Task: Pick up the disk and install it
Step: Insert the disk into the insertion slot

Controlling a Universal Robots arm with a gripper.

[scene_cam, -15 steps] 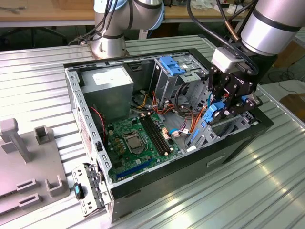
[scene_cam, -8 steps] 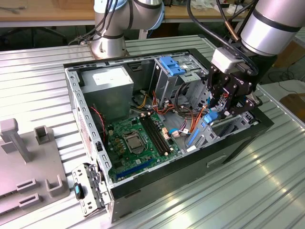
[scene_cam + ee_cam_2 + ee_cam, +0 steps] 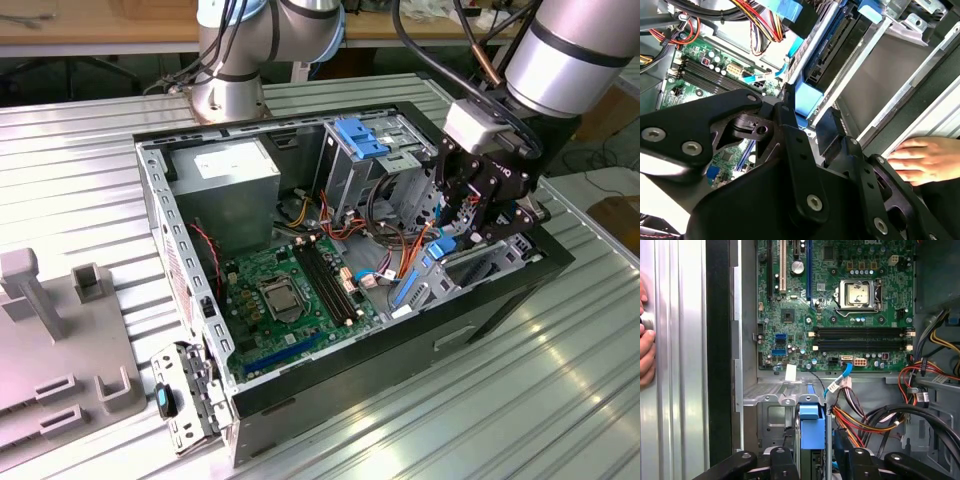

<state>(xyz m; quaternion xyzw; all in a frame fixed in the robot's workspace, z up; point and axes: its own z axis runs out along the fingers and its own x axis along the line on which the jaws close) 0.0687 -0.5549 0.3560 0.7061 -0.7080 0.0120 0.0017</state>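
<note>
First wrist view: my gripper [image 3: 815, 462] looks part open around the disk [image 3: 810, 432], with a black finger [image 3: 782, 460] standing clear on either side of its blue carrier. The disk stands on edge, right between the jaws. Its long axis runs straight out from the gripper toward the grey drive cage [image 3: 771, 416], with the green motherboard [image 3: 835, 310] beyond. The disk's far blue end sits level with the cage's rim. From that I judge it is lined up with the bay but not seated. In the exterior view, the gripper [image 3: 470, 235] hangs inside the open case [image 3: 150, 200], at the exterior view's right. A person's hand [image 3: 646, 347] rests on the ribbed table [image 3: 680, 390] outside the case.
</note>
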